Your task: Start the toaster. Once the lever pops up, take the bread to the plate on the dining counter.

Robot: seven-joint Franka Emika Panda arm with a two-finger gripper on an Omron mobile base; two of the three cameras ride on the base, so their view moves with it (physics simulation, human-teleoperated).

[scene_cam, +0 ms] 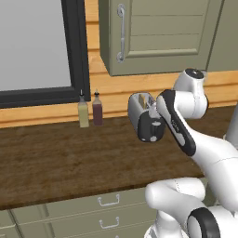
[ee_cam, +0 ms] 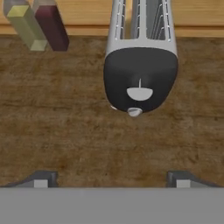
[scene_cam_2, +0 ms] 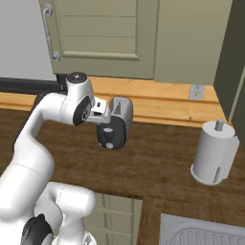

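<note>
Gripper above the toaster's black end, fingers spread wide and holding nothing.

From the left I see a dark-framed window, then two bottles standing side by side at the far edge of the wood counter, a yellowish one left of a dark red one. To their right the toaster sits on the same counter near the back wall, its black end panel facing me with the pale knob low on it and a lever just above. My gripper hovers over that near end, both fingertips far apart and not touching it. Furthest right stands a paper towel roll, with a sink nearer. I can see bread in the slots.
</note>
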